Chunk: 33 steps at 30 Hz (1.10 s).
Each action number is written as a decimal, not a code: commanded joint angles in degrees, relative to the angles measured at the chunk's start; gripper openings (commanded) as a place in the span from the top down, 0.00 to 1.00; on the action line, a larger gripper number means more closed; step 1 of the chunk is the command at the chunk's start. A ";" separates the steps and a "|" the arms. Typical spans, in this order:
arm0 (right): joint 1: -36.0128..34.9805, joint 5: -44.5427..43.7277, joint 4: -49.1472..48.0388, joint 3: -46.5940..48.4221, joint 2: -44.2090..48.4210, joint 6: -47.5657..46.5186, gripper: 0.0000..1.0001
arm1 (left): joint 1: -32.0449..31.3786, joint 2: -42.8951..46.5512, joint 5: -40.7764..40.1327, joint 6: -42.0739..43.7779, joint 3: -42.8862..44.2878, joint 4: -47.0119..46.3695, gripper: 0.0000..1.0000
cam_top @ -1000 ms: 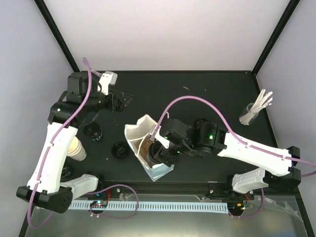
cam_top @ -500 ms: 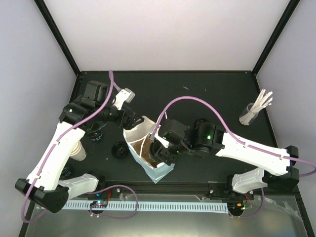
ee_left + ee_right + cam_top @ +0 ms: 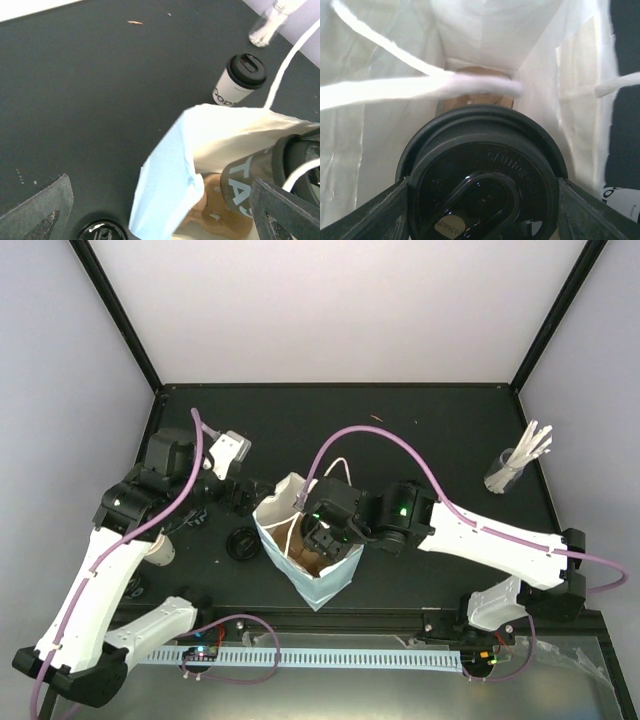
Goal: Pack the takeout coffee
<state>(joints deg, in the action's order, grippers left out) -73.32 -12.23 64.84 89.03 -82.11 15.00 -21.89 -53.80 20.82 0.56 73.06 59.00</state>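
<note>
A dark grey cup with a black lid [image 3: 482, 175] is gripped between my right gripper's [image 3: 481, 196] fingers [image 3: 375, 212], inside the open light-blue bag [image 3: 330, 585]. Below it, on the bag's floor, lies the brown pulp carrier [image 3: 477, 100], also visible in the left wrist view as the carrier [image 3: 220, 215]. From above, my right gripper [image 3: 322, 538] reaches into the bag's mouth. My left gripper [image 3: 245, 498] is open just left of the bag, holding nothing. Another lidded cup [image 3: 239, 81] stands upright beyond the bag.
Left of the bag are a black-lidded cup [image 3: 243, 543], another lidded cup [image 3: 190, 512] partly under my left arm, and a cream cup [image 3: 160, 550] standing upright. A glass of white sticks [image 3: 515, 465] stands at the right. A white bag handle [image 3: 420, 87] crosses above the carrier.
My left arm swung from the back left corner over to the bag's left side. The bag now stands more upright, and my right gripper has gone deeper into it with the cup.
</note>
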 commanded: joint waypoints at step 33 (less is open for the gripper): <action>-0.49 -1.49 6.19 8.04 -5.31 2.77 0.42 | -10.39 -11.91 -8.93 3.52 5.83 10.22 0.45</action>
<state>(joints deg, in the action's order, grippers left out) -73.38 -13.80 70.02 94.98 -87.33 16.88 -31.73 -65.30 14.59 3.86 77.30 67.77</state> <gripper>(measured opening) 0.738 0.574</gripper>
